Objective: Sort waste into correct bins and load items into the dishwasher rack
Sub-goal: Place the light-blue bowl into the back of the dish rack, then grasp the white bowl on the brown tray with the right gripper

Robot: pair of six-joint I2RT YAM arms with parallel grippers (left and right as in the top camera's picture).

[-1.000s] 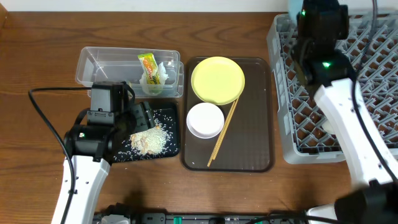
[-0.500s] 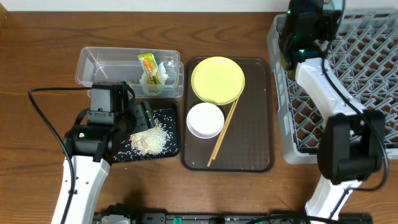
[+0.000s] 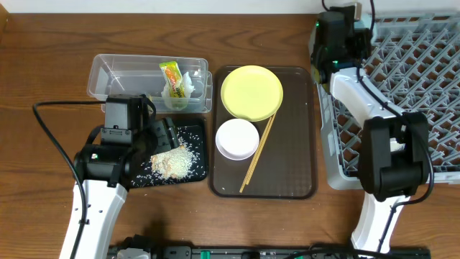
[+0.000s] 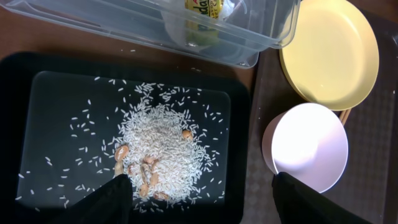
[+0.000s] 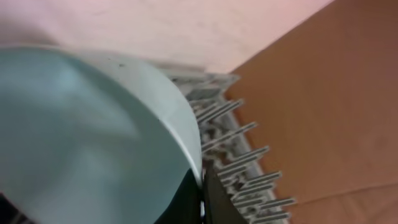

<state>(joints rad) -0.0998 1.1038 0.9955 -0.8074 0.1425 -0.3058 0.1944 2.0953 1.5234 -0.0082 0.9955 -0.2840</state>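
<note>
Pale blue, smooth bowl (image 5: 81, 137), rim pinched by right pincer (image 5: 200, 194); left pincer (image 4: 202, 186) spread.

The right arm (image 3: 359, 90) has swung to the left over the dishwasher rack (image 3: 424, 93). One second ago its wrist stood over the far part of the rack, a little inside the left wall. Now it is above the far left corner, on the side toward the brown tray (image 3: 287, 180). The pose of the arm has changed too. Earlier the white forearm lay slanted across the near right part of the rack. Now the arm is folded, with its dark elbow above the near part of the rack, so more of the grey pegs on the right is uncovered (the wrist camera shows the light blue bowl (image 5: 81, 137) at the right gripper (image 5: 200, 198), just beside the pegs).
</note>
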